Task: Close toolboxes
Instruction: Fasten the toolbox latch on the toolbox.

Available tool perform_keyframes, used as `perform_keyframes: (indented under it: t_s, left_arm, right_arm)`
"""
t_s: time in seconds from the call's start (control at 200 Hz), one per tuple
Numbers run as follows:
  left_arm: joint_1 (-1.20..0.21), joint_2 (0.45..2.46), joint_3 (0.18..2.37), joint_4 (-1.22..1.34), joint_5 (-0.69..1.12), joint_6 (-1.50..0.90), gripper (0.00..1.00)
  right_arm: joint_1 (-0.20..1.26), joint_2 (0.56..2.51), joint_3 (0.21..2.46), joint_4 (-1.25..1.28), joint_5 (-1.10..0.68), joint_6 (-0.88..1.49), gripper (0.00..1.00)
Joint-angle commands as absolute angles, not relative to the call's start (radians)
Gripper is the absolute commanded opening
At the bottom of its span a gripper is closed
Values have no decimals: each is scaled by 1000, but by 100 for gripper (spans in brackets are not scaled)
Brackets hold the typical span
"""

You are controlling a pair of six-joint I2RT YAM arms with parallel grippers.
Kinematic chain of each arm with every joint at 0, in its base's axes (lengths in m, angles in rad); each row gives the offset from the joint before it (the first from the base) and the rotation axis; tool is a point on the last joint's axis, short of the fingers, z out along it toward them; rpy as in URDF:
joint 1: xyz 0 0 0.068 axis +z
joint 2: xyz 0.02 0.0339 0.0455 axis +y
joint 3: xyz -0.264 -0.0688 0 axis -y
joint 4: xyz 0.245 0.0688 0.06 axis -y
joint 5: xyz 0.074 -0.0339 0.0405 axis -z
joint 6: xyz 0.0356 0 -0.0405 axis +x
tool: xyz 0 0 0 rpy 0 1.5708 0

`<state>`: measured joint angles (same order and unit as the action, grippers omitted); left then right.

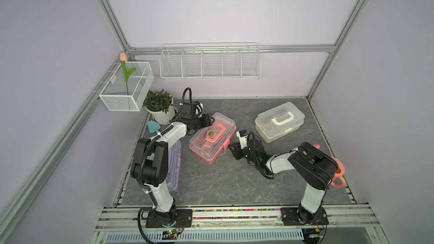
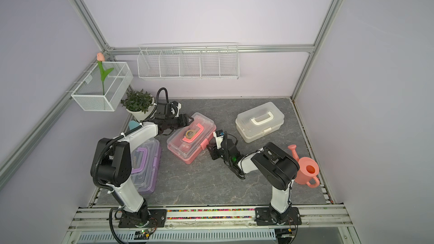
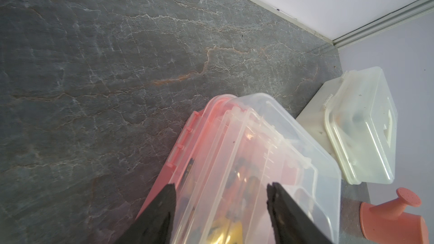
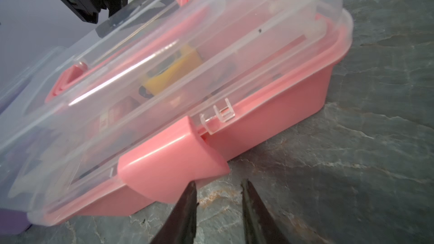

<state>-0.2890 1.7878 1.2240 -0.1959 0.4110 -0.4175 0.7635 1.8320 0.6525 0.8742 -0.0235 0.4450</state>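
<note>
**Q:** Where are the boxes lying?
**A:** The pink toolbox (image 1: pixel 212 137) is sitting mid-counter (image 1: pixel 223 184). The white toolbox (image 1: pixel 279 120) is at its 2 o'clock and the purple toolbox (image 2: pixel 145 160) at 8 o'clock.
**Q:** Grippers?
**A:** The left gripper (image 3: pixel 220 191) is hovering released over the pink toolbox's lid (image 3: pixel 270 137). The right gripper (image 4: pixel 218 184), released and holding nothing, is nosing its latch (image 4: pixel 171 165) at 4 o'clock.

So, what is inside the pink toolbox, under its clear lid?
Through the clear lid of the pink toolbox a yellow and black item shows, perhaps a tape measure; the rest is blurred. The opaque pink base hides whatever lies lower.
</note>
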Motion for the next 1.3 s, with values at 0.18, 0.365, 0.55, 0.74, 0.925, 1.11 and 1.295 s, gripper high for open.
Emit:
perform_keyframes:
  t_s: [0.18,0.365,0.55,0.74,0.925,1.11,1.295]
  left_arm:
    - [-316,1819,1170,-337,399,-426,64]
    - [-317,1833,1156,-324,405,-433,64]
    - [-321,1836,1129,-307,418,-440,63]
    - [-329,1840,1116,-299,423,-447,63]
    - [-334,1830,1084,-305,422,-451,62]
    - [-337,1809,1054,-305,418,-459,62]
    - [-347,1812,1047,-305,425,-463,63]
  right_arm:
    - [776,1848,684,933,-36,437,35]
    - [778,1864,699,940,-40,449,35]
    - [779,1893,710,939,-42,465,35]
    - [780,1870,695,953,-64,502,37]
    - [779,1832,657,958,-100,587,46]
    - [778,1878,678,977,-155,720,42]
    - [773,1941,690,1098,-184,820,38]
